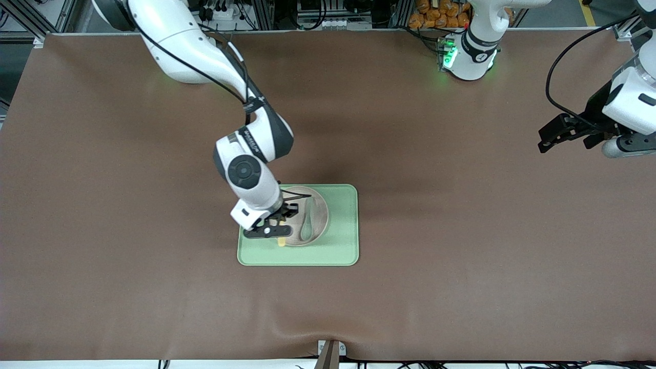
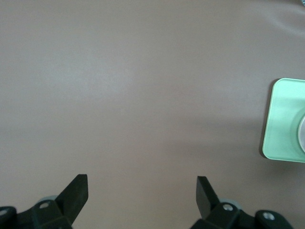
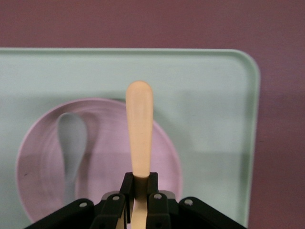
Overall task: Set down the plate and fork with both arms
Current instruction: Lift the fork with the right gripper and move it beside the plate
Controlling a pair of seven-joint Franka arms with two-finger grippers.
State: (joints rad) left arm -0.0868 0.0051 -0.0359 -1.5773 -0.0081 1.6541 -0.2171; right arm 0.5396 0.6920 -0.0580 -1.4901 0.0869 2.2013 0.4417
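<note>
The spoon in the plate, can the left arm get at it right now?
Probably not: the right gripper, shut on the fork, hangs over the plate beside the spoon. The left gripper waits open at the table's end.

White arms [image 1: 189, 51] with black joint bands, black cables, black claws and a green base light.

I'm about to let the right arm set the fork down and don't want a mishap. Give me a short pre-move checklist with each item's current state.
1. Fork held: ok, the right gripper is shut on one end, the rounded end sticking out.
2. Gripper over the target: not yet, it is above the plate, and the fork goes on the tray left of it.
3. Plate seated: ok, it lies on the green tray.
4. Tray free for the fork: ok, the spot left of the plate is bare.
5. Left gripper out of the way: ok, it waits open over bare table at the left arm's end.
6. Fork tines' condition: cannot tell, they are hidden.
</note>
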